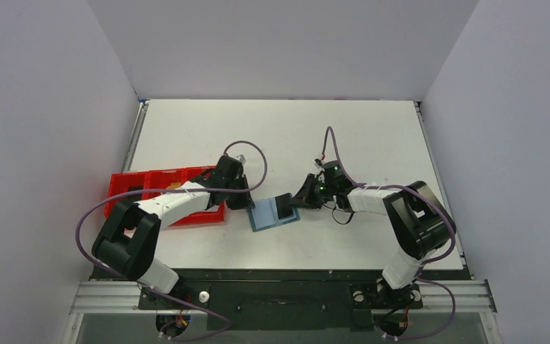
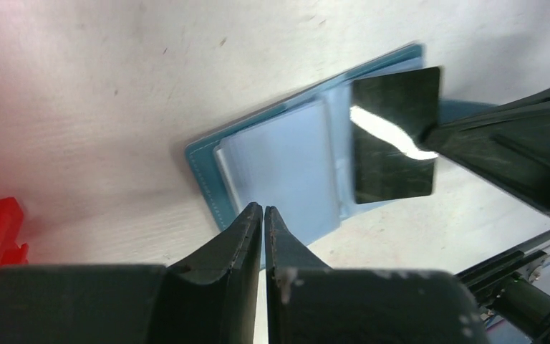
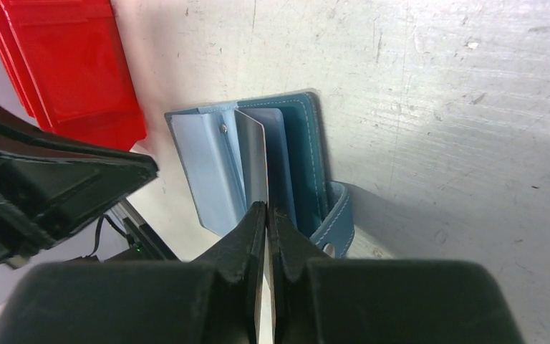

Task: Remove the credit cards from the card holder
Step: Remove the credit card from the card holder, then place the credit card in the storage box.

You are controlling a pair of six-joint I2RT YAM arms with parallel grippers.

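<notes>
The blue card holder (image 1: pixel 266 217) lies open on the table between my two grippers, with pale inner sleeves (image 2: pixel 279 165) showing. A dark grey credit card (image 2: pixel 394 140) is mostly out of the holder (image 3: pixel 204 161). My right gripper (image 3: pixel 266 208) is shut on its edge and holds it tilted above the right half. In the right wrist view the card (image 3: pixel 255 154) shows edge-on. My left gripper (image 2: pixel 263 209) is shut, with its tips at the holder's left edge and nothing between them. In the top view the left gripper (image 1: pixel 245 202) and the right gripper (image 1: pixel 298 201) flank the holder.
A red three-compartment tray (image 1: pixel 159 188) sits left of the holder, partly under my left arm. A small tan patch shows inside it; I cannot tell what it is. The holder's strap (image 3: pixel 335 215) curls up at its right side. White walls enclose the table on three sides.
</notes>
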